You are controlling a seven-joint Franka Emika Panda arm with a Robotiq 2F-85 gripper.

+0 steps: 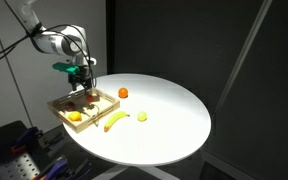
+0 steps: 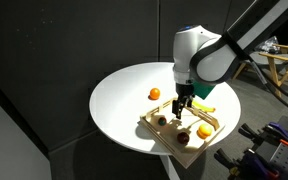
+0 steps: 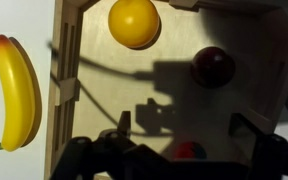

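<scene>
My gripper (image 1: 84, 82) (image 2: 182, 105) hangs over a shallow wooden tray (image 1: 102, 98) (image 2: 174, 143) at the edge of a round white table (image 1: 174, 110). In the wrist view its fingers (image 3: 187, 135) stand wide apart, open, with a small red thing (image 3: 189, 152) low between them on the tray floor. They do not touch it. Also in the tray are a yellow-orange round fruit (image 3: 134, 22) and a dark red fruit (image 3: 213, 66). A banana (image 3: 16, 90) (image 1: 117, 121) lies on the table just outside the tray wall (image 3: 64, 90).
An orange fruit (image 1: 123, 93) (image 2: 155, 94) sits on the table beside the tray. A small yellow fruit (image 1: 141, 116) lies past the banana. Black panels stand behind the table. Equipment stands by the table edge (image 1: 24, 150).
</scene>
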